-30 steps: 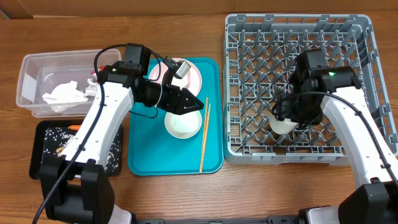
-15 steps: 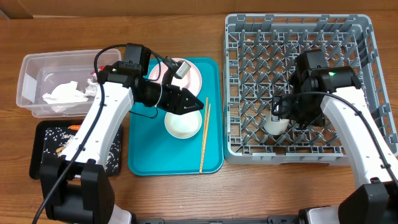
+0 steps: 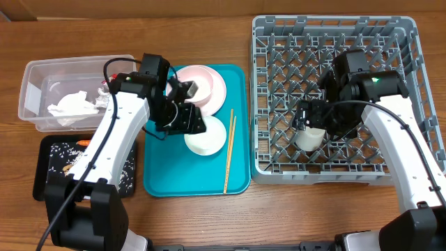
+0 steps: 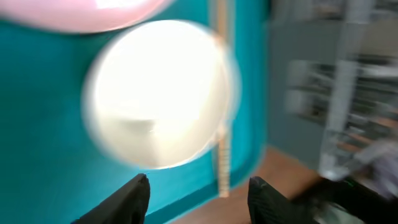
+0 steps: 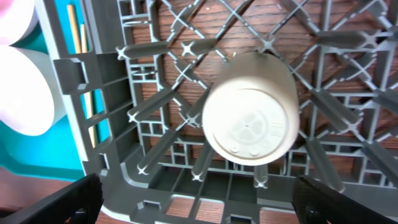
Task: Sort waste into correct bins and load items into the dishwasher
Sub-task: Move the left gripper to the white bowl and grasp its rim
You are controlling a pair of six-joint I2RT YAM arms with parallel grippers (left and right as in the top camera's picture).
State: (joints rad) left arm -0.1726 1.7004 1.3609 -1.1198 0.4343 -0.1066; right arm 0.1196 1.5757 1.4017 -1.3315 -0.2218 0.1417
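Note:
A white cup (image 5: 249, 127) stands bottom-up among the pegs near the front left of the grey dishwasher rack (image 3: 334, 42). My right gripper (image 5: 205, 205) hangs over it, open wide and holding nothing. My left gripper (image 4: 199, 199) is open and empty above the teal tray, over a white bowl (image 4: 161, 99). The pink plate (image 3: 205, 80) lies behind the bowl, and the chopsticks (image 3: 228, 153) lie to its right. White tissue (image 3: 70, 106) sits in the clear tub (image 3: 31, 77). Rice and a carrot (image 3: 83, 143) lie in the black tray (image 3: 49, 185).
The teal tray (image 3: 164, 185) lies between the bins and the rack. The rack's lattice wall (image 5: 93, 93) stands between the cup and the tray. Bare wooden table (image 3: 279, 216) runs along the front.
My right gripper has opened fully and drawn back from the cup, which now rests in the rack. My left gripper has pulled back to the left and turned down over the bowl.

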